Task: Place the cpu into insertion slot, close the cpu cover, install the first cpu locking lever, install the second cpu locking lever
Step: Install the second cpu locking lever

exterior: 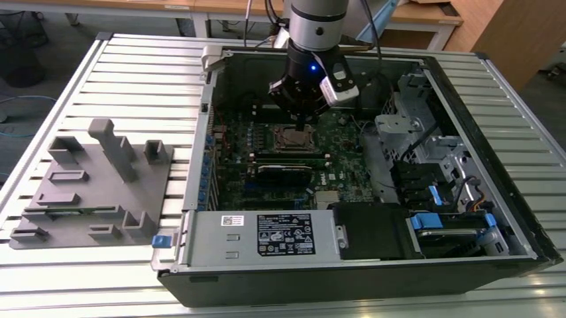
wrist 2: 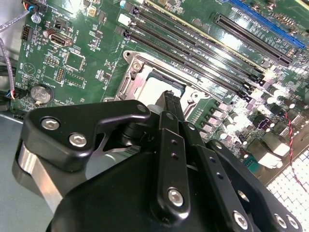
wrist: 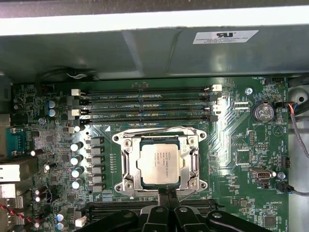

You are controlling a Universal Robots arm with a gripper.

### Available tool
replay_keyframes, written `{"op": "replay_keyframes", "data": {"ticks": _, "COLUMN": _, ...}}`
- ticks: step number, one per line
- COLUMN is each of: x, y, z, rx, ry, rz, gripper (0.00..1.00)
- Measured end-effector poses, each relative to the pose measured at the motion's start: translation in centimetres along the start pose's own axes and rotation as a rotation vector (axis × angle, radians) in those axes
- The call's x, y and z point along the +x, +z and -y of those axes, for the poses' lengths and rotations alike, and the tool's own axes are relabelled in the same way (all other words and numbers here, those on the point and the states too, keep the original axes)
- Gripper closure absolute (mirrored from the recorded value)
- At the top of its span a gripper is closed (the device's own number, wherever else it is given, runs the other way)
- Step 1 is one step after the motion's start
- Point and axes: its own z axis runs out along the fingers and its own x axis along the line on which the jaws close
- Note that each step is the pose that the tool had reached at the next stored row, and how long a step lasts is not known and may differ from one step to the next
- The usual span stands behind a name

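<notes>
The cpu [wrist: 161,162], a pale metal square, lies flat in the insertion slot [wrist: 120,186] on the green board. The silvery cpu cover [wrist: 130,164] lies down around it as a frame. A thin wire lever [wrist: 159,131] runs along the socket's side nearest the memory slots. My gripper [wrist: 167,192] hangs over the socket, its black fingertips pressed together, shut. In the second wrist view the gripper [wrist 2: 170,96] stands over the edge of the cpu [wrist 2: 154,89]. In the exterior view the gripper [exterior: 305,126] is low inside the case above the cpu [exterior: 290,138].
Long black memory slots [wrist: 145,104] run beside the socket, and capacitors [wrist: 77,159] line another side. A coin battery [wrist: 262,112] sits on the board. The power supply [exterior: 261,235] and drive bays [exterior: 442,192] crowd the case. A grey fixture [exterior: 89,185] stands outside on the slatted table.
</notes>
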Motion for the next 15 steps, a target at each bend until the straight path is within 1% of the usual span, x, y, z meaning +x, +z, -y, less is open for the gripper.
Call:
{"op": "replay_keyframes", "data": {"ticks": 5, "x": 0.0, "y": -0.22, "z": 0.0, "rx": -0.0003, "ry": 0.0, "rz": 0.0001, "gripper": 0.89}}
{"op": "replay_keyframes", "data": {"ticks": 10, "x": 0.0, "y": -0.25, "z": 0.04, "rx": 0.0001, "ry": 0.0, "rz": -0.0001, "gripper": 0.89}}
{"op": "replay_keyframes", "data": {"ticks": 15, "x": -0.02, "y": -0.23, "z": 0.26, "rx": -0.0001, "ry": 0.0, "rz": 0.0, "gripper": 0.89}}
